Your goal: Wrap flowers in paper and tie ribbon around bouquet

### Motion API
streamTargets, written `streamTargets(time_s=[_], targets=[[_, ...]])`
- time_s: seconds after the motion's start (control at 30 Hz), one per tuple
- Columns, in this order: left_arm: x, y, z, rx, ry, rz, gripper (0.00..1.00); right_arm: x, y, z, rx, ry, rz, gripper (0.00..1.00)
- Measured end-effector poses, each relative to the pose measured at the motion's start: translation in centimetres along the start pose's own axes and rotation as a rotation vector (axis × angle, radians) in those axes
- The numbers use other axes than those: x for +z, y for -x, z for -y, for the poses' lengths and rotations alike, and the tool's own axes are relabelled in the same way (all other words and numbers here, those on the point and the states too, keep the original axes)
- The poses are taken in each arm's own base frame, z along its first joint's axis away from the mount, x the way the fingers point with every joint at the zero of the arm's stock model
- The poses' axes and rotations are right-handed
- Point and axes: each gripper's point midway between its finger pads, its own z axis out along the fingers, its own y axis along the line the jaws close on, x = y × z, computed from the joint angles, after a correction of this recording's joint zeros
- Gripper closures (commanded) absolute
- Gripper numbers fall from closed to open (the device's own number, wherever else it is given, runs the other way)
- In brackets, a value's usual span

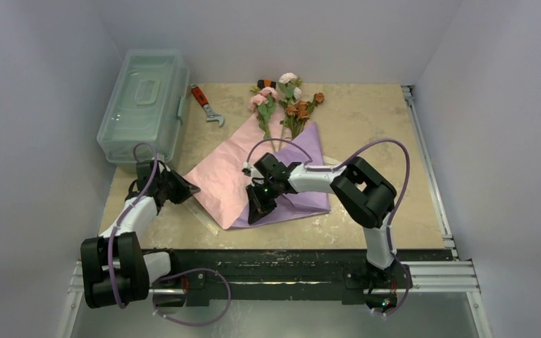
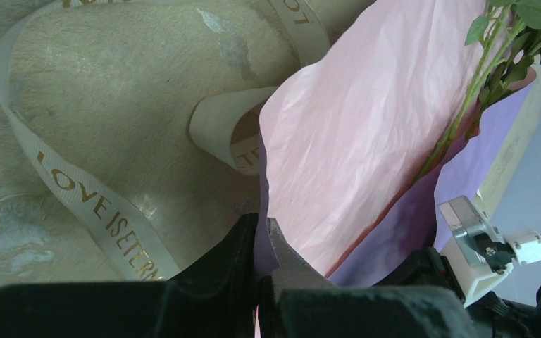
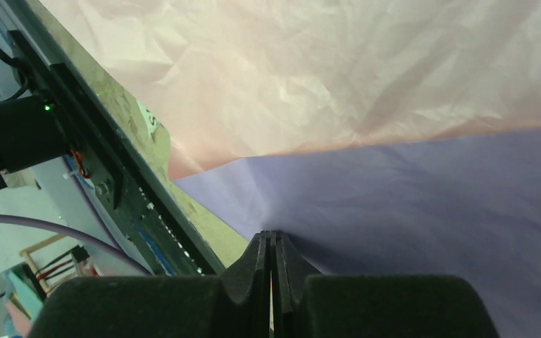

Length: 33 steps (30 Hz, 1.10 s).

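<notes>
Two grippers are on the paper (image 1: 222, 176), which lies spread in the middle of the table (image 1: 373, 120), pink face up on the left and a lilac flap folded over on the right. The left gripper (image 2: 262, 229) sits at the sheet's left corner, its fingers pressed together with the pink edge caught between them. The right gripper (image 3: 272, 239) is down at the near side of the lilac flap, jaws squeezed almost flat together, and the lilac paper puckers right at their tips, so it looks pinched there. The flowers (image 1: 285, 105) lie along the sheet's far corner, stems running down onto the paper and blooms reaching past its far edge, well apart from both grippers. The ribbon (image 2: 77, 190), cream with gold lettering, loops on the tabletop just beside the left gripper, with one curl tucked under the pink edge. A clear plastic case (image 1: 144, 98) and a red-handled wrench (image 1: 206, 104) rest at the far left.
</notes>
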Motion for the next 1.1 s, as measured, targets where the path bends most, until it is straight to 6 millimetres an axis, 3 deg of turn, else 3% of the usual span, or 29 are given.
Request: streamTargets(time_s=[0.17, 0.37, 0.47, 0.7, 0.8, 0.97, 1.1], targets=[[-0.3, 0.1, 0.3, 0.012, 0.001, -0.008, 0.99, 0.8, 0.2, 0.0, 0.002, 0.021, -0.020, 0.94], [-1.0, 0.4, 2.0, 0.026, -0.015, -0.018, 1.00, 0.9, 0.1, -0.2, -0.005, 0.038, -0.028, 0.94], [-1.2, 0.5, 3.7, 0.031, -0.042, -0.019, 1.00, 0.9, 0.1, -0.2, -0.005, 0.038, -0.028, 0.94], [-2.4, 0.0, 10.4, 0.109, -0.164, -0.014, 1.00, 0.8, 0.3, -0.3, 0.000, 0.026, -0.038, 0.95], [-2.8, 0.1, 12.4, 0.134, -0.203, 0.000, 1.00, 0.5, 0.9, -0.5, 0.001, 0.010, -0.039, 0.96], [-2.8, -0.1, 13.1, 0.154, -0.207, 0.001, 1.00, -1.1, 3.4, -1.8, -0.022, -0.013, 0.000, 0.96], [-2.5, 0.0, 13.5, 0.166, -0.204, -0.002, 1.00, -4.2, 5.2, -2.6, -0.023, -0.007, 0.060, 0.96]])
